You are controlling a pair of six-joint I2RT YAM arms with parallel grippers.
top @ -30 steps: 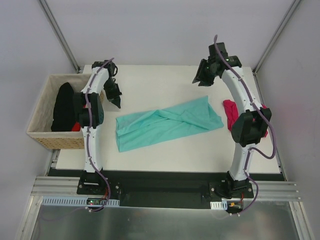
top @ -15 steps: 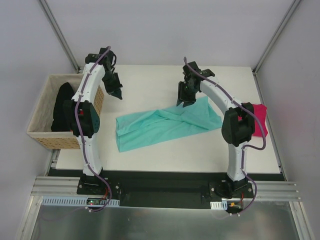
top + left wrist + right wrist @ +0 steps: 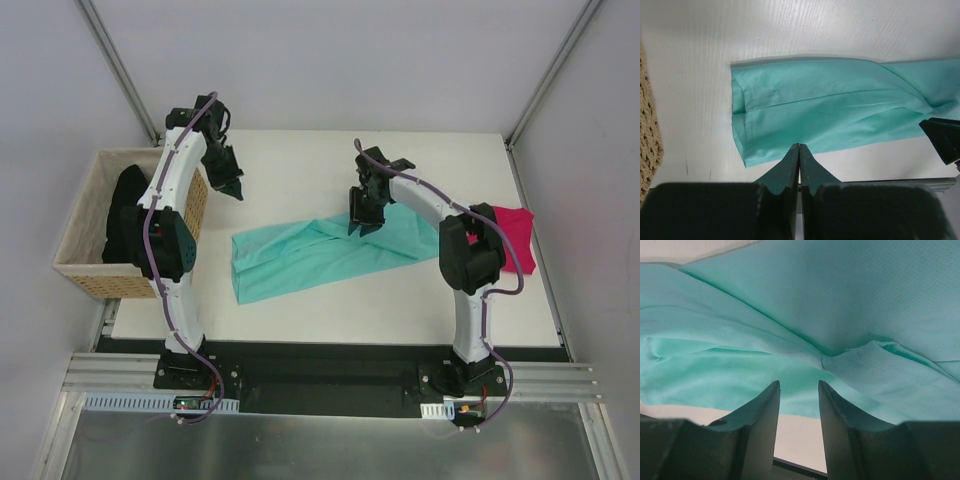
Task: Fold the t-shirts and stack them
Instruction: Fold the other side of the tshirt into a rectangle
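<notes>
Teal t-shirt (image 3: 300, 262) lies twisted across the middle of the table (image 3: 300, 150). Left gripper (image 3: 238, 194), closed and empty, hovers just beyond its left end. Right gripper (image 3: 357, 227), jaws part open, hangs over the central twist: best pinch one layer there, then spread it flat.

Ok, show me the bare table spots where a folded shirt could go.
Free: the far strip of the table behind the teal t-shirt, and the near strip between it and the table's front edge. Crowded: the middle, where the right claw hangs over the teal cloth, and the right edge, taken by the pink t-shirt.
</notes>
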